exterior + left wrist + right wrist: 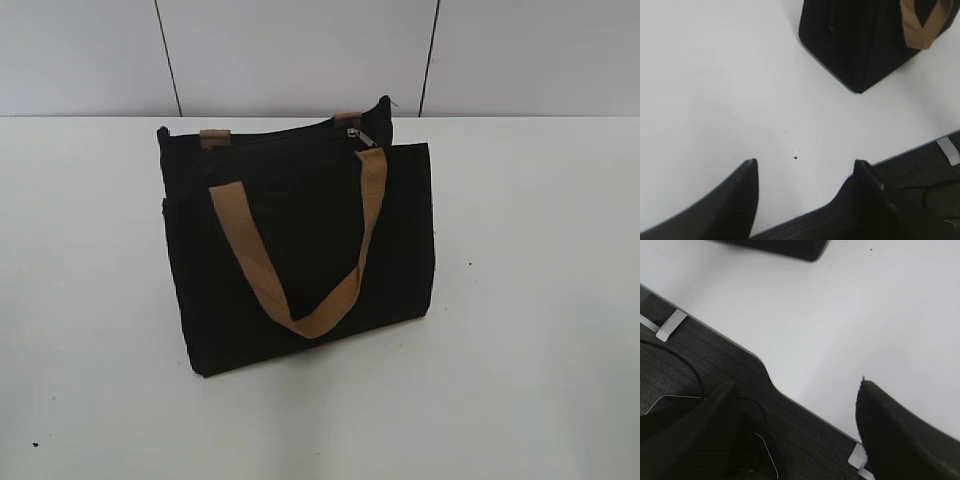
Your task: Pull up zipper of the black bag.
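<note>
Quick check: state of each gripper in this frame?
Left gripper: open, empty, over the white table, short of the black fabric bag.
Right gripper: open, empty, at the table edge.

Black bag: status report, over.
Left gripper and right gripper open, empty, clear of black bag. Zipper untouched at right end. Table path unobstructed.

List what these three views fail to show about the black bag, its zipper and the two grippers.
- Zipper: exterior view; too small to tell how far the track is closed.
- Black bag: left wrist view; top cut off by the frame edge.
- Black bag: right wrist view; only a bottom sliver, otherwise cut off.
- Left gripper and right gripper: absent from the exterior view; distance to the bag unclear.
</note>
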Controlling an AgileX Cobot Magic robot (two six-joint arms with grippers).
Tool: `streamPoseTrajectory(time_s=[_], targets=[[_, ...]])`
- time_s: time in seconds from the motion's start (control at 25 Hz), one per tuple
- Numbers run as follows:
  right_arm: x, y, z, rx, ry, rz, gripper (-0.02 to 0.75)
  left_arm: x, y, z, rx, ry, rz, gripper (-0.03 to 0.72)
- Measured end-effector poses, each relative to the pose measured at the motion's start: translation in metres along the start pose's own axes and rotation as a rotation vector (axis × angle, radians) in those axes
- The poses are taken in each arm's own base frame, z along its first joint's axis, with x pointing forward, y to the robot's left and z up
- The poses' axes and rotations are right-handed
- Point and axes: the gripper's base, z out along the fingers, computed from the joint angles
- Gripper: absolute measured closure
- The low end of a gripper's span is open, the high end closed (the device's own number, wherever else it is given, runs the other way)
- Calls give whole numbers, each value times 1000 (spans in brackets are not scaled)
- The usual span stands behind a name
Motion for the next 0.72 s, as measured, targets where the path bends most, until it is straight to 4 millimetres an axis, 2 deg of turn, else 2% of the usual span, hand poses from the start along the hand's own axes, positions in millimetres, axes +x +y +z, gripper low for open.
streamPoseTrajectory(time_s=[0.4, 0.72], targets=[[3, -11, -4, 297, -26, 279, 181, 7, 2, -11, -211, -82, -138, 241], [15, 0, -20, 394, -179, 300, 181, 18, -6, -26, -273, -204, -142, 259]])
